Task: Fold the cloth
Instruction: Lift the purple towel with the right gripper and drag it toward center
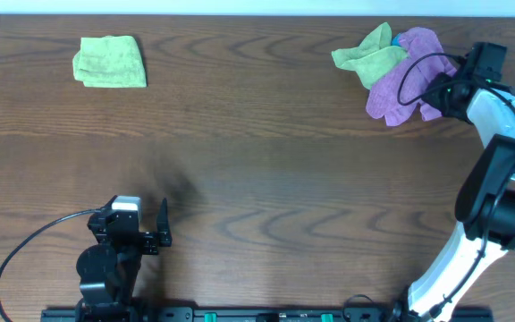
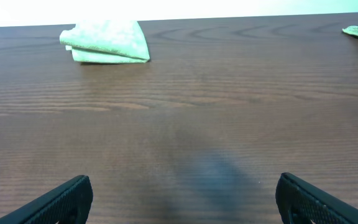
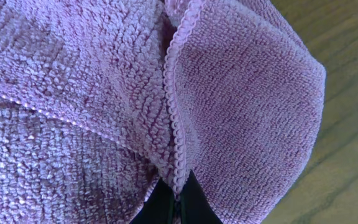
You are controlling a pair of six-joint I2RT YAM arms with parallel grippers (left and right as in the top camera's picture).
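Found cloth crumpled at table's far right, touching green cloth. Noted right gripper clenched on its hem, likely to drag it clear for spreading. Left gripper released, idle, holding nothing.

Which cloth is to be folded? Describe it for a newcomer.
Look at the table's far right corner. In the crumpled pile there, the cloth is the lilac-purple one pinched by the right gripper, unlike the light green cloth touching its left side.
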